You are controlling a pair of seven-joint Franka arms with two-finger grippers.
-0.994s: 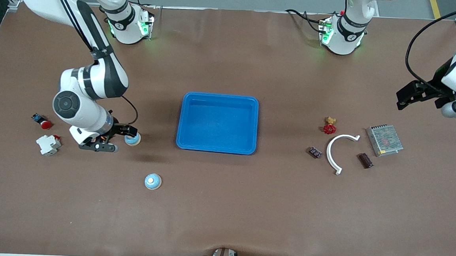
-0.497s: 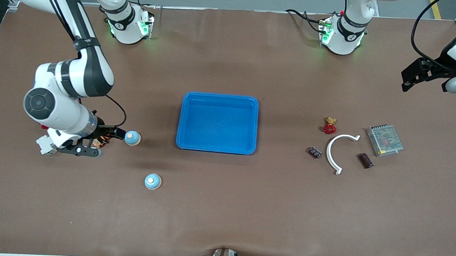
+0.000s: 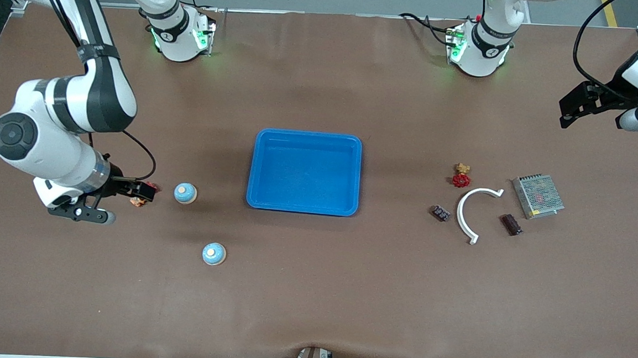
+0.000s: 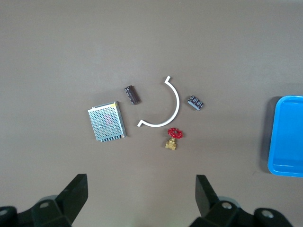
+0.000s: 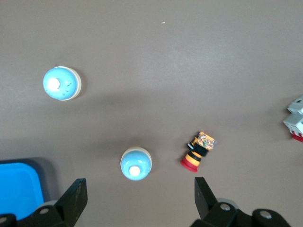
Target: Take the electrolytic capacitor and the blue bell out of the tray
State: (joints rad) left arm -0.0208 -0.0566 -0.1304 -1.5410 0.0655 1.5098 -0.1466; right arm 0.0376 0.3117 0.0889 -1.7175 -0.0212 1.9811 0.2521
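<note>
- The right gripper (image 3: 146, 192) is wide open and holds nothing. It hangs over the table beside a blue bell (image 3: 185, 193).
- The left gripper (image 3: 569, 110) is wide open too, empty, high over the left arm's end.
- The blue tray (image 3: 302, 207) has nothing in it.
- A second bell (image 3: 213, 254) sits nearer the front camera.
- The capacitor (image 3: 511, 224) lies beside a white arc (image 3: 471, 210).
- Only the right wrist view shows the red button (image 5: 198, 151) whole.
</note>
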